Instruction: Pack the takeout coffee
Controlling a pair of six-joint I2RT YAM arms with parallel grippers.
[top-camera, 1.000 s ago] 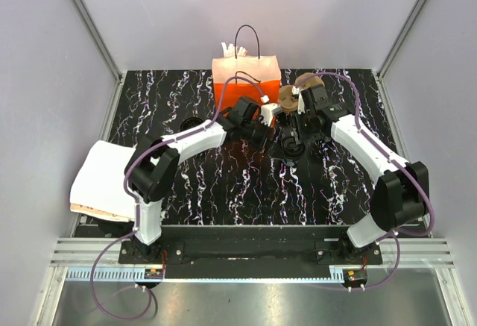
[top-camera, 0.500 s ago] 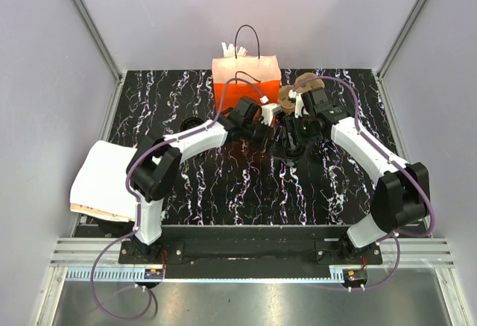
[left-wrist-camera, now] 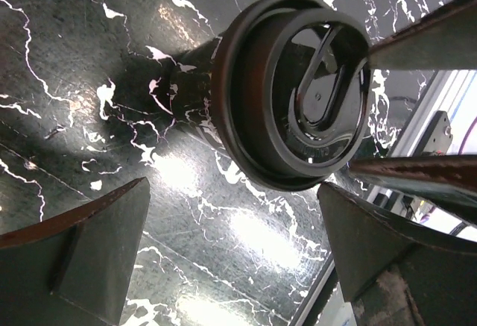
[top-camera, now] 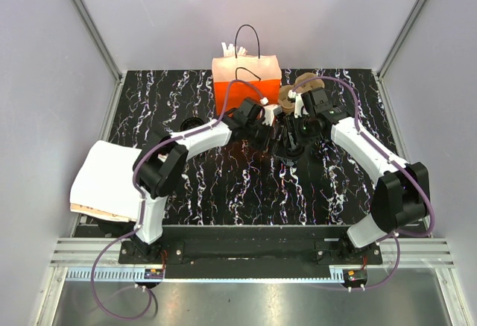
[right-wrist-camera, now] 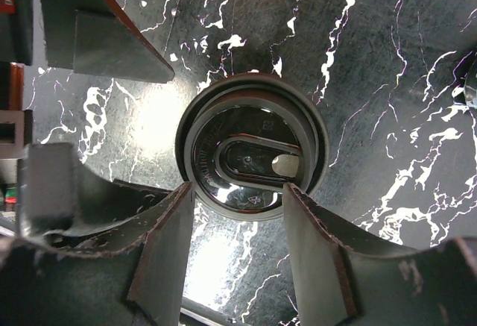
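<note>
Black-lidded takeout coffee [right-wrist-camera: 250, 158] stands upright on the marbled desk [right-wrist-camera: 387, 80], mid-frame in the right wrist view. Right hand [right-wrist-camera: 238, 192] hovers over it, half spread, grasping nothing; left hand [left-wrist-camera: 231, 192] gapes wide beside it. Pickup is in hand (my judgement): lower around the coffee, then clench. Only the overhead view shows the orange paper bag [top-camera: 246, 80], upper centre.

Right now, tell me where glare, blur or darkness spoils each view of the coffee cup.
Right wrist view: the cup is sharp, with a small highlight on its lid, white glare on the table below it, and dark fingers. Left wrist view: cup sharp, glare patches on the table, near fingers soft. Top view: black cup on black table, hard to pick out among the arms.
</note>
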